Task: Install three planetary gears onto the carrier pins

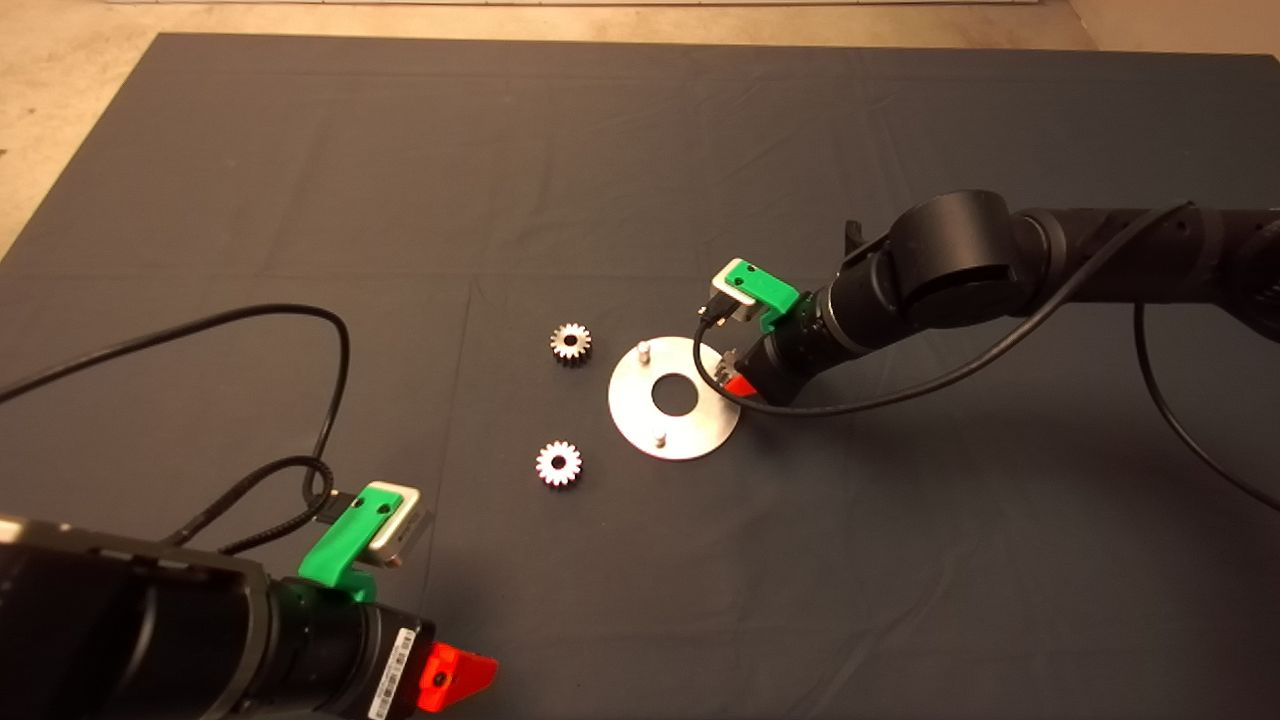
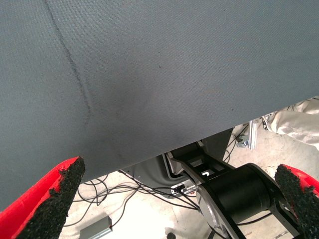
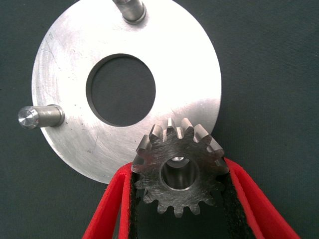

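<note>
While gripped in the right gripper [image 3: 177, 199] jaws, first gear [image 3: 177, 172] centred over third pin [image 3: 178, 160] — not seated yet. Two gears [image 1: 570, 343] [image 1: 559, 463] loose on tabletop [image 1: 300, 200]; two pins [image 3: 40, 116] bare. Left gripper [image 2: 174, 199] parked, jaws wide — empty.

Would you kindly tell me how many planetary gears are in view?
3: one gear lies left of the disc, another nearer the camera, and the third sits in the right end effector.

The dark mat [image 1: 300, 200] carries a shiny disc [image 1: 640, 425] and two loose gears [image 1: 570, 343] [image 1: 559, 464].
</note>
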Action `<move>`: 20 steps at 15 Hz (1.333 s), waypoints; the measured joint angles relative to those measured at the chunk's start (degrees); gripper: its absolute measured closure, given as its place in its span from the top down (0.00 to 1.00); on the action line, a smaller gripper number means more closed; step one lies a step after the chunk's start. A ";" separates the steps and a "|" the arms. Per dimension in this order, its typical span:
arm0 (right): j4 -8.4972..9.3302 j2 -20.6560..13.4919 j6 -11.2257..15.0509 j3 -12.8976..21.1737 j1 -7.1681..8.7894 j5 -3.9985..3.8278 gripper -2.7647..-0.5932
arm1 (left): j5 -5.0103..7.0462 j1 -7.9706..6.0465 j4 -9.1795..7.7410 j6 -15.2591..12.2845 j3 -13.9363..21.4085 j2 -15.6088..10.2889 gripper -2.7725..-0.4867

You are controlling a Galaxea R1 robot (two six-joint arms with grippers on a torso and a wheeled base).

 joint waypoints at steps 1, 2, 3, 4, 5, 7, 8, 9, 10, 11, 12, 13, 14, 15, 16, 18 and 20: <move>-0.20 0.01 0.00 -0.02 -0.29 0.09 0.15 | -0.09 0.00 0.00 0.00 0.00 0.00 0.99; -0.24 0.01 0.00 -0.05 -0.56 0.13 0.15 | -0.39 0.00 0.00 0.00 0.00 0.00 0.99; -0.22 0.01 0.00 -0.05 -0.78 0.19 0.15 | -0.55 0.00 0.00 0.00 0.00 -0.01 0.99; -0.22 0.00 0.00 -0.05 -0.89 0.63 0.15 | -0.61 0.00 0.00 0.00 0.00 0.00 0.99; -0.22 -0.02 0.00 -0.05 -0.89 0.68 0.15 | -0.59 0.00 0.00 0.00 0.00 0.00 0.99; -0.22 -0.02 0.00 -0.05 -0.90 0.70 0.15 | -0.57 0.00 0.00 0.00 0.00 -0.01 0.99; -0.22 0.00 -0.02 -0.05 -0.92 0.72 0.15 | -0.59 0.00 0.00 0.00 0.00 -0.01 0.99; -0.22 0.00 -0.02 -0.21 -0.90 0.77 0.15 | -0.57 0.00 0.00 0.00 0.00 -0.01 0.99; -0.17 0.00 -0.34 -0.55 -0.90 0.97 0.15 | -0.57 0.00 0.00 0.00 0.00 -0.01 0.99; -0.06 -0.02 -0.67 -0.78 -0.89 1.23 0.16 | -0.59 0.00 0.00 0.00 0.00 -0.01 0.99; -0.06 -0.02 -0.74 -0.85 -0.89 1.40 0.16 | -0.57 0.00 0.00 0.00 0.00 -0.01 0.99; -0.06 0.00 -0.85 -0.90 -0.89 1.45 0.16 | -0.57 0.00 0.00 0.00 0.00 -0.01 0.99; -0.07 0.00 -0.85 -0.93 -0.90 1.49 0.16 | -0.57 0.00 0.00 0.00 0.00 -0.01 0.99; -0.06 0.00 -0.85 -0.93 -0.89 1.54 0.16 | -0.57 0.00 0.00 0.00 0.00 -0.01 0.99; -0.06 0.00 -0.85 -0.96 -0.90 1.57 0.16 | -0.58 0.00 0.00 0.00 0.00 -0.01 0.99; -0.06 0.00 -0.85 -0.96 -0.89 1.58 0.16 | -0.58 0.00 0.00 0.00 0.00 -0.01 0.99; -0.06 0.00 -0.88 -0.96 -0.89 1.62 0.16 | -0.59 0.00 0.00 0.00 0.00 -0.01 0.99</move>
